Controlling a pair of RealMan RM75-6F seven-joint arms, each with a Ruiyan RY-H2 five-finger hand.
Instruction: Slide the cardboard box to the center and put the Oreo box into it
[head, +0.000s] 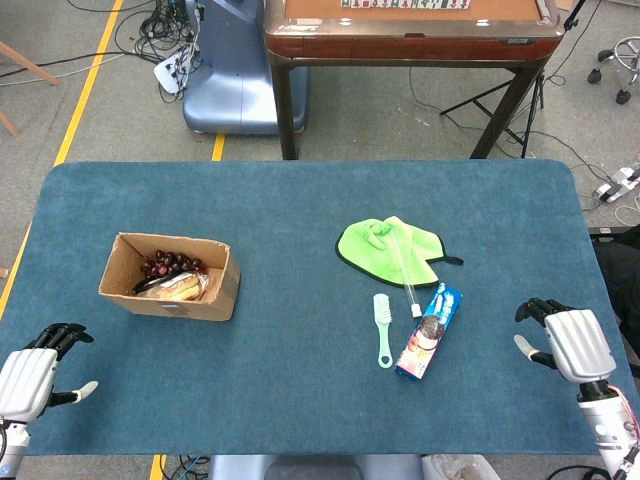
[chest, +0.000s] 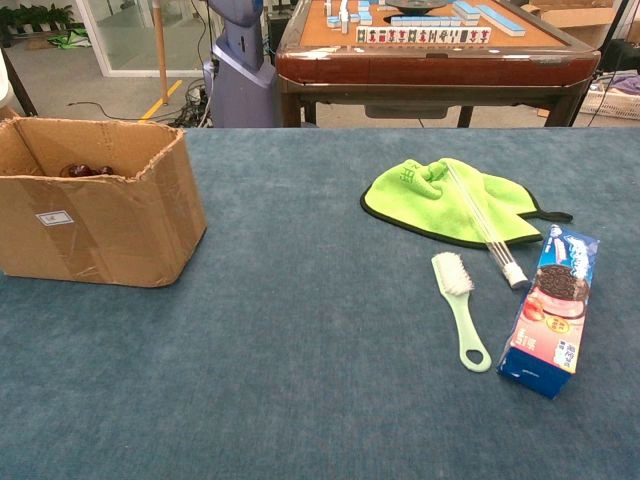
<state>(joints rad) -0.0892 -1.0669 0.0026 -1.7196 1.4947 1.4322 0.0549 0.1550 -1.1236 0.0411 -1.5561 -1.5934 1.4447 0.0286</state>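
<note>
Nothing of the task looks done yet. Far left, near edge of table (head: 300, 190): left hand (head: 38, 372) hovers released, fingers apart, holding nothing, just off the near-left corner. A bit farther in, the cardboard box (head: 172, 276) sits on the left side, well short of center, open top up, w/ dark grapes (head: 170, 264) and a wrapped food item inside, its kind too small to tell. Center of the blue mat lies bare, so there's a wide, unobstructed lane for sliding the box rightward. Right of center: green cloth (head: 390, 247) far side, a thin white-tipped brush (head: 405, 278) lying across it, a pale green brush (head: 383, 328) nearer. Just beside that, the Oreo box (head: 430, 330) lies flat, not in the carton. Far right, near edge: right hand (head: 565, 338) also released, empty, apart from the Oreo box. Both steps remain, by this judgement; the brushes crowd the Oreo box's left side, while its right side is open for approach.
</note>
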